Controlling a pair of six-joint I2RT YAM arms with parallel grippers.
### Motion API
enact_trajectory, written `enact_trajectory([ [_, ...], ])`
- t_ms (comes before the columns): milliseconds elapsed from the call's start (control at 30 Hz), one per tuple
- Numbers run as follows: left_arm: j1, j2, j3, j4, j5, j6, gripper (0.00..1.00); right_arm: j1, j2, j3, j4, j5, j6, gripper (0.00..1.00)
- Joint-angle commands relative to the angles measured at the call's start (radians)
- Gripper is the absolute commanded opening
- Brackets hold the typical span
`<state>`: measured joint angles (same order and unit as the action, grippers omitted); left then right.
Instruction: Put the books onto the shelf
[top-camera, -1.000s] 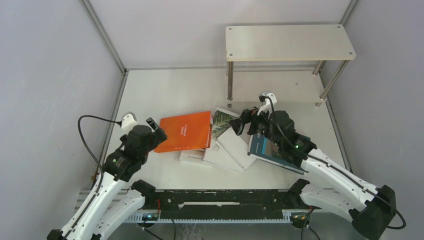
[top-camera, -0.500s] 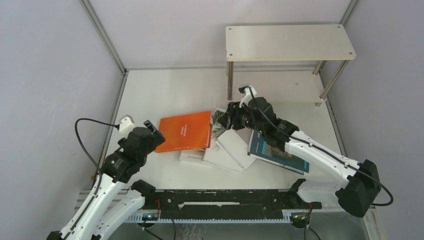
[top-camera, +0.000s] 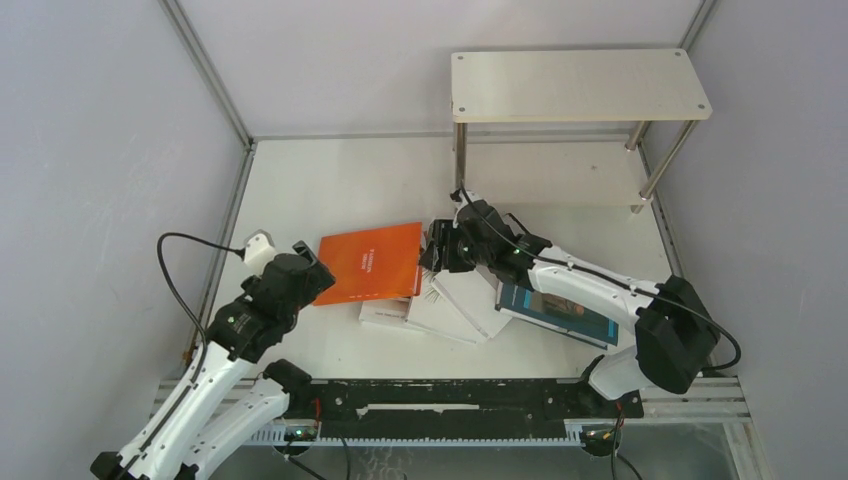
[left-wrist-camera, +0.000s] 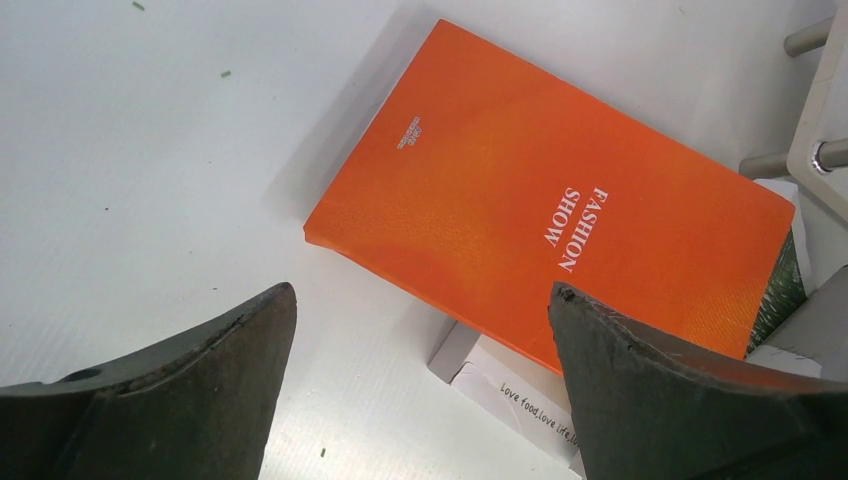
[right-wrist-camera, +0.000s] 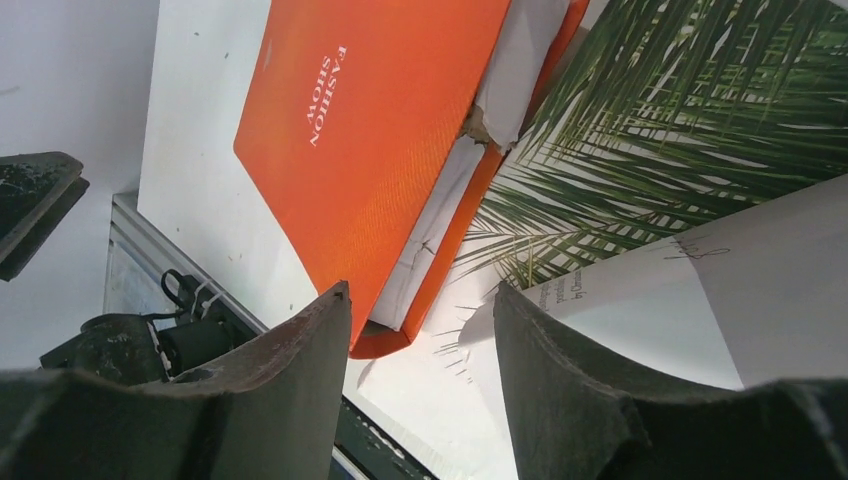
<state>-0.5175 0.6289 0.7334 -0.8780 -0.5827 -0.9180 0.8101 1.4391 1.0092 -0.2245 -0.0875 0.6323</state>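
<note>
White walls (top-camera: 100, 130) are seen around the pale table (top-camera: 330, 180); thin books (top-camera: 450, 310) are heaped there, close in front of the beige two-level shelf (top-camera: 580, 85). The dark teal book (top-camera: 560, 312) is partly hidden by the right arm (top-camera: 590, 285). The left gripper (left-wrist-camera: 422, 290) is spread wide by the bright orange book (top-camera: 372, 262); whether the half-closed right gripper (right-wrist-camera: 420, 288) grips the white palm-leaf book (right-wrist-camera: 680, 130) cannot be told.

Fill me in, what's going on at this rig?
The job is getting the books onto the shelf. They all lie in a loose pile on the table; none shows on the shelf. The right gripper is down at the pile, jaws partly apart where the orange book meets the palm-leaf book; whether it grips anything I cannot tell. The left gripper hovers open by the orange book's left edge. The teal book lies at the pile's right end.
</note>
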Motion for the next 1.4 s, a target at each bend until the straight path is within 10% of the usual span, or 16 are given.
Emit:
enact_trajectory([
  [0,-0.019,0.009,0.057,0.023,-0.04,-0.023,1.0,-0.016,0.021,0.045,0.059,-0.044,0.063,0.62],
  [1133,-0.116,0.112,0.074,0.065,-0.129,-0.073,1.0,-0.088,0.246,0.105,0.206,-0.238,0.166,0.49],
  [1367,-0.117,0.122,0.067,0.072,-0.133,-0.06,1.0,-0.088,0.266,0.106,0.215,-0.266,0.191,0.32],
])
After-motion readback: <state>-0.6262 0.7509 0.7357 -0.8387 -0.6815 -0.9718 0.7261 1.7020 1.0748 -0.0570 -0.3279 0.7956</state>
